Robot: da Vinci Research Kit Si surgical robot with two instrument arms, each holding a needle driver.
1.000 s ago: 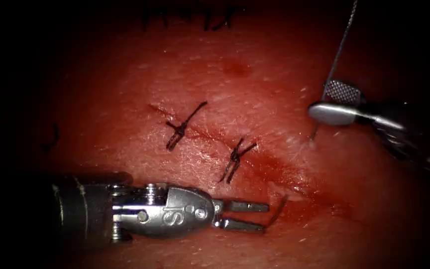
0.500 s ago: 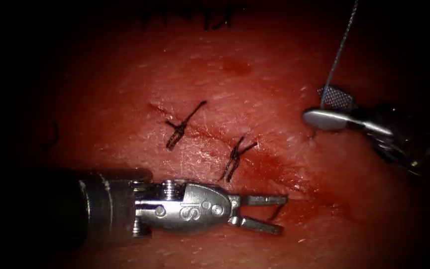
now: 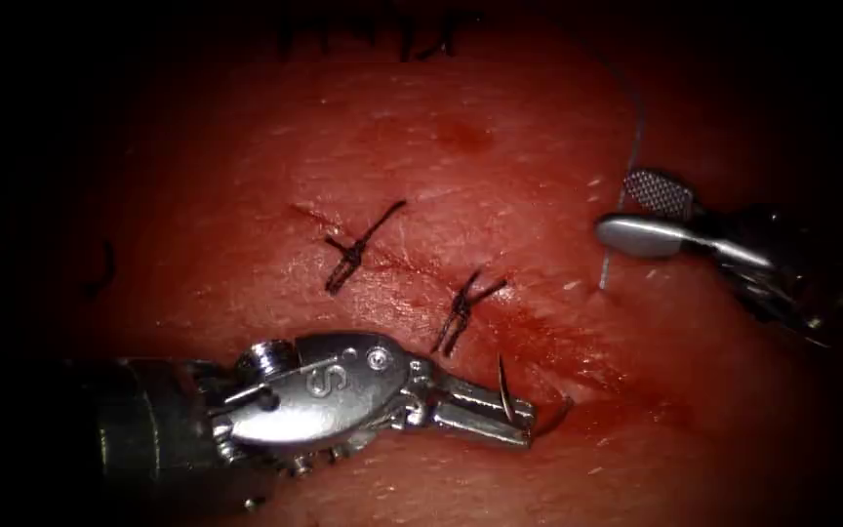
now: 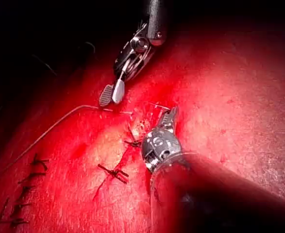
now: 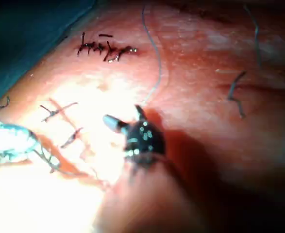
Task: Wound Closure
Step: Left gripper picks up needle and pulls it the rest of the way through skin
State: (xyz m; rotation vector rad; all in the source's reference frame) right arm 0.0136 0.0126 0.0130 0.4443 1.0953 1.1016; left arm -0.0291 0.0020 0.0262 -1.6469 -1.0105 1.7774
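The left tool (image 3: 504,415) lies low on the tissue (image 3: 500,166), its jaws shut on the curved needle (image 3: 505,388) close to the tip. The tip stands up above the jaws. The rest of the curve bends right into the tissue at the lower end of the cut (image 3: 539,327), on its left side. The right tool (image 3: 626,210) hovers right of the cut, jaws open, holding nothing. The thread (image 3: 633,137) runs down past them and enters the tissue on the right side. The left tool (image 4: 169,116) and right tool (image 4: 112,94) face each other.
Two knotted stitches (image 3: 353,252) (image 3: 465,307) close the upper part of the cut. A row of older dark stitches (image 3: 373,34) sits at the far edge of the tissue. Red fluid pools around the cut's lower end. The thread (image 5: 154,58) trails away across the tissue.
The left tool moved right, rolled its wrist and shut its open jaws on the needle end sticking out of the tissue. The thread beside the right tool went from taut to slack.
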